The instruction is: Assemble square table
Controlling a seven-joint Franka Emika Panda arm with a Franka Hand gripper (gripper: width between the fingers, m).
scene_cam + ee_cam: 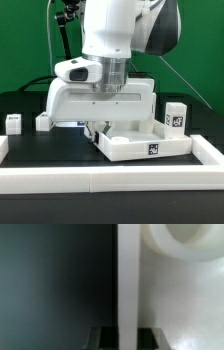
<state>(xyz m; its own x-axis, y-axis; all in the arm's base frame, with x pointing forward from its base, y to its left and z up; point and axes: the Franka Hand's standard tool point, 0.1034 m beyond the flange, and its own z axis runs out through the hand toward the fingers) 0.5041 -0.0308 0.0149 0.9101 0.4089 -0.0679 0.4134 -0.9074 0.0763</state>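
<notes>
Exterior view: robot arm fills the upper centre of the frame and reaches straight down. The hand (96,127) sits just left of centre, at the near-left edge of the square table top (150,140). The top is a white tray with a raised rim, lying flat on the dark table (60,140), centre to lower right of the frame, with one black-and-white tag on its front wall.

Wrist view: the hand (126,339) is closed, with a dark finger pad (100,338) on each side of a thin upright white wall. That wall is the rim of the square table top (180,297), so the hand is pinching the rim. One side of the wall is the white tray floor with a rounded white raised shape (185,243); can't tell what it is. The other side is dark and blurred.

Legs in the exterior view, the first two lying on the table, the third standing in the top:
- left leg (14,122), at the exterior view's far left
- second leg (42,121), just right of it, near the arm's white body
- right leg (176,115), tagged, in the top's back right corner, at the exterior view's right

Only the right leg touches the top. The white front rail (110,180) runs across the lower frame, just in front of the top.
</notes>
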